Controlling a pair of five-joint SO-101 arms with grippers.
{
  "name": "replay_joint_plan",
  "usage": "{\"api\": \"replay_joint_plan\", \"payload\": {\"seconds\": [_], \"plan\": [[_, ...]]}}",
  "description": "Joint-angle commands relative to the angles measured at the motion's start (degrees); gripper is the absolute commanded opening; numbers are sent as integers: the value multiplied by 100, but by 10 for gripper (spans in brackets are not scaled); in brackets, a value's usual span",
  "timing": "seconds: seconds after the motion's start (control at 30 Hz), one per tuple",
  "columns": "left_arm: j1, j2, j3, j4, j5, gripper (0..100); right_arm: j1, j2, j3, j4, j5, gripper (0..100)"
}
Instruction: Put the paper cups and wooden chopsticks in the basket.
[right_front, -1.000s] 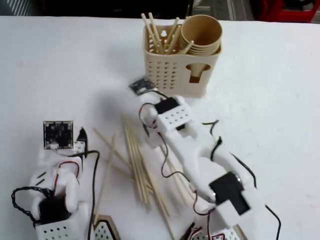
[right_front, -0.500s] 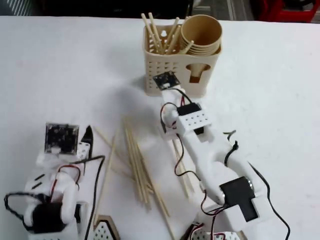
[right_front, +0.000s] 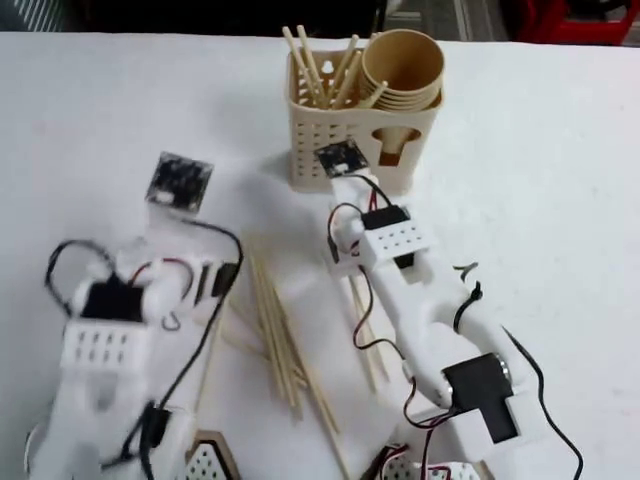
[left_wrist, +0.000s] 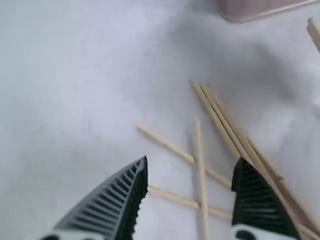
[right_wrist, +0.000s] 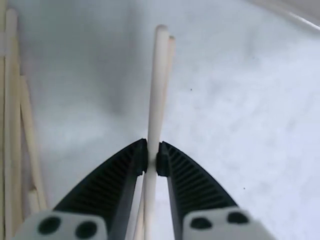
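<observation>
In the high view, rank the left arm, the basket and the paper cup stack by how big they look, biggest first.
Largest: left arm, which sits nearer the camera.
Then: basket.
Smallest: paper cup stack.

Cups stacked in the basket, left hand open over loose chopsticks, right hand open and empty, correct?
No: the right hand is shut on chopsticks, per the right wrist view. Cups are in the basket; left hand is open over loose chopsticks.
</observation>
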Motion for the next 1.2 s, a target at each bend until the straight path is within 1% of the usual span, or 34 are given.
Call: {"api": "replay_joint_plan", "payload": {"seconds": [0.0,0.17,0.27,0.43,0.63,0.73,0.83,0.9,1.17], "plan": [[259,1367,-642,26,237,288,48,-268,-35,-75,35,18],[620,2431,-1037,-18,721,290,48,-268,-35,-75,35,18],[857,2941,-1284,-62,800,287,48,-268,-35,-75,35,18],[1077,3714,-1582,-457,1099,286,48,-268,-35,-75,35,18],[1270,4637,-1908,-598,1125,284,57,-268,-35,-75,35,18],[1279,5095,-2101,-695,1125,233,57,-268,-35,-75,35,18],[1279,5358,-2321,-668,1125,176,66,-268,-35,-75,35,18],[1279,5420,-2400,-571,1125,157,119,-268,-35,-75,35,18],[1244,5411,-2365,-545,1125,151,171,-268,-35,-75,35,18]]}}
